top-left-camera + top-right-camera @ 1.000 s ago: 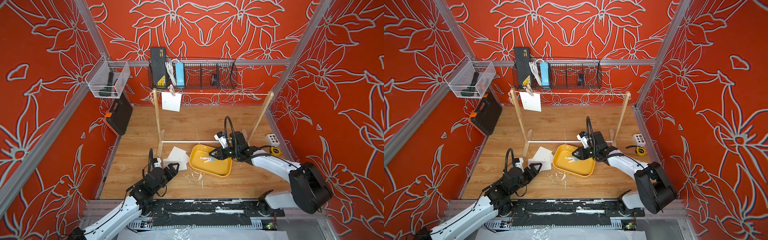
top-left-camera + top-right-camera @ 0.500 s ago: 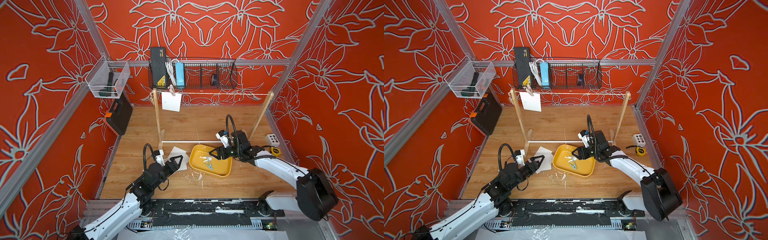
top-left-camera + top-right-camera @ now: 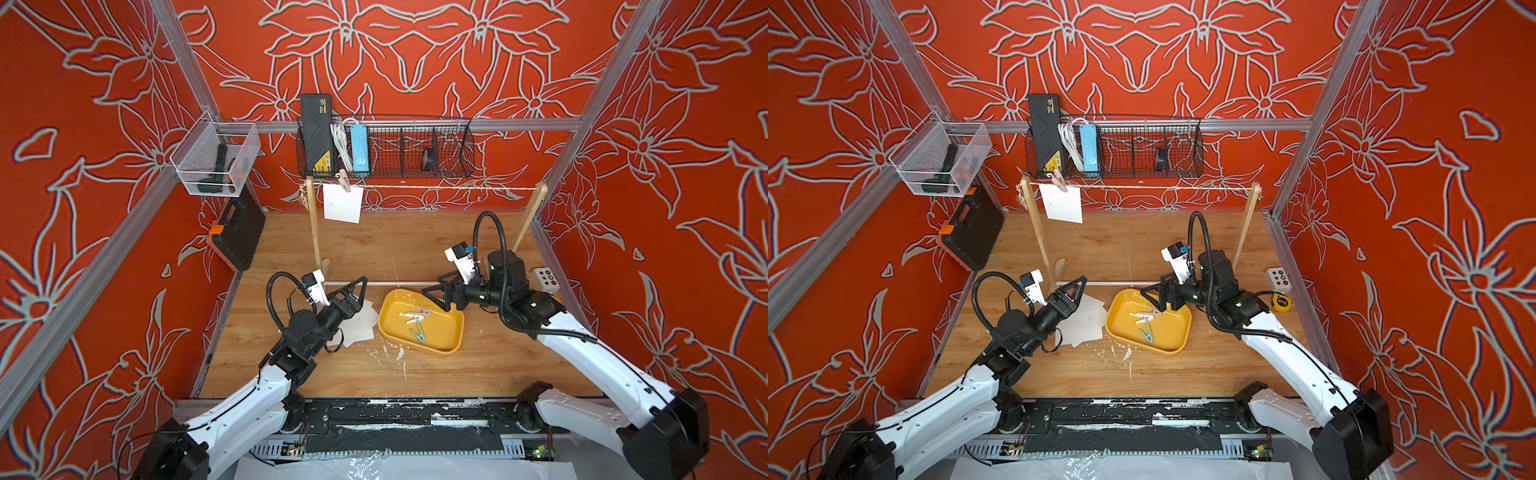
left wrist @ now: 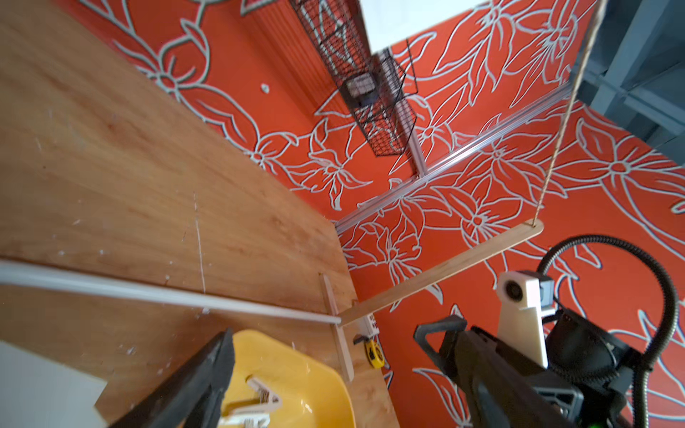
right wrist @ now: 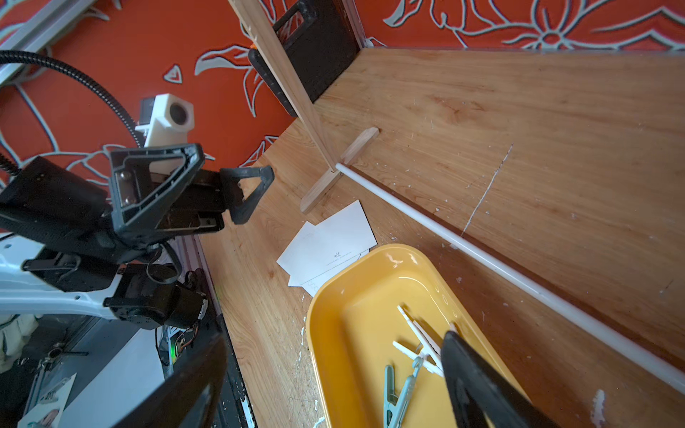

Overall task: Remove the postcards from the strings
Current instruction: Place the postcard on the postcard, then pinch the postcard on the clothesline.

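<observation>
One white postcard (image 3: 343, 203) (image 3: 1061, 203) hangs at the left end of the string (image 3: 436, 188), held by a pale clothespin (image 3: 344, 180). The rest of the string is bare. Several postcards lie in a loose pile (image 3: 361, 326) (image 5: 330, 244) on the table beside the yellow tray (image 3: 451, 332). My left gripper (image 3: 359, 289) (image 4: 330, 333) hovers open and empty above that pile, near the left post's foot. My right gripper (image 3: 434, 297) (image 5: 333, 344) is open and empty over the tray's far end. Clothespins (image 3: 415, 320) (image 5: 415, 344) lie in the tray.
Two slim wood posts (image 3: 313, 224) (image 3: 528, 220) stand joined at their feet by a white rod (image 3: 382, 284). A wire basket (image 3: 386, 145) hangs on the back wall. A black case (image 3: 237, 232) leans at the left. A button box (image 3: 545, 279) and tape measure (image 3: 1281, 302) sit at the right.
My right gripper has opened over the tray, and more clothespins now lie in it. My left arm has risen from the card pile and reached toward the rod, its jaws a little wider.
</observation>
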Action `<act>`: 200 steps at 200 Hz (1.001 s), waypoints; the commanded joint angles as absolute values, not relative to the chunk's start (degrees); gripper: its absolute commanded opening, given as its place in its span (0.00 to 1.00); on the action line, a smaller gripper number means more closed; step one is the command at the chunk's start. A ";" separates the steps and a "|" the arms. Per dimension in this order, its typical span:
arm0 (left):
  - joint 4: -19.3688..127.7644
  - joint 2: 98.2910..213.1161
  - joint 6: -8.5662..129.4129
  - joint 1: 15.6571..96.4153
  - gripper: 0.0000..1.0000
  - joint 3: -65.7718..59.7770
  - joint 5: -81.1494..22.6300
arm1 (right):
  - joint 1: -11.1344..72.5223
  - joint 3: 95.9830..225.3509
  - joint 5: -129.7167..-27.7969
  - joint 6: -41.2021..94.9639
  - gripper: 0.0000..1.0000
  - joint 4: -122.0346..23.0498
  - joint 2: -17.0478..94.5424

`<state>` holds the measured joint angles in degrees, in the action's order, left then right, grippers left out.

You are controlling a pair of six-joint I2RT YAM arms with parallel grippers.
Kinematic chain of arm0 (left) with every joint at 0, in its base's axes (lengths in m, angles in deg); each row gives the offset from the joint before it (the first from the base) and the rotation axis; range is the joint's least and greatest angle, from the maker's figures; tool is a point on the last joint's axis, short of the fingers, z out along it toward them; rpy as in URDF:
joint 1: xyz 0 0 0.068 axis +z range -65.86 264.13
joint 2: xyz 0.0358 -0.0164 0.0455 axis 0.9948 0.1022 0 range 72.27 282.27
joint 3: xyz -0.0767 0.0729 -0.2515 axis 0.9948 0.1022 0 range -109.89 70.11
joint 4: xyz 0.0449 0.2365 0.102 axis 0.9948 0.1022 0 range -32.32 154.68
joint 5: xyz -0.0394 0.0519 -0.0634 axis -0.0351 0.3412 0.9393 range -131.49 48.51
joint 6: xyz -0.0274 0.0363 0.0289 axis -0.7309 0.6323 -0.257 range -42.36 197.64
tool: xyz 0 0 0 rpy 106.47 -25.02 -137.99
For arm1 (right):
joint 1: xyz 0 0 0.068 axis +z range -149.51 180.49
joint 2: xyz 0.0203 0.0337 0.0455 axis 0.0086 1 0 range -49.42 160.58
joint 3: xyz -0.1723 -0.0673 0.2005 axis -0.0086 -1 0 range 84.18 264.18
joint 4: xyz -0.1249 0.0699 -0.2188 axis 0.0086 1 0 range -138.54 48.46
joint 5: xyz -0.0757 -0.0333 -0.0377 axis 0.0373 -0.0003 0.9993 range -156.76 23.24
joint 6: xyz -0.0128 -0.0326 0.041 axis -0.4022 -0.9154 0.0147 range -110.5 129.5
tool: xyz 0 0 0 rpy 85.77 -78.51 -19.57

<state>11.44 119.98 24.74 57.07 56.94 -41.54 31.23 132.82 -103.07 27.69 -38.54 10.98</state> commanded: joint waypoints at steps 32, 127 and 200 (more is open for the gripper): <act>-18.17 135.66 25.65 62.43 0.97 49.51 -41.57 | 31.60 134.24 -108.18 30.33 0.95 -42.53 8.56; -47.44 160.44 15.21 67.26 0.97 38.12 -36.92 | 31.69 134.89 -110.13 28.72 0.93 -41.98 6.11; -47.53 160.88 21.57 67.34 0.95 32.48 -31.65 | 31.69 134.01 -111.90 29.19 0.92 -44.06 7.01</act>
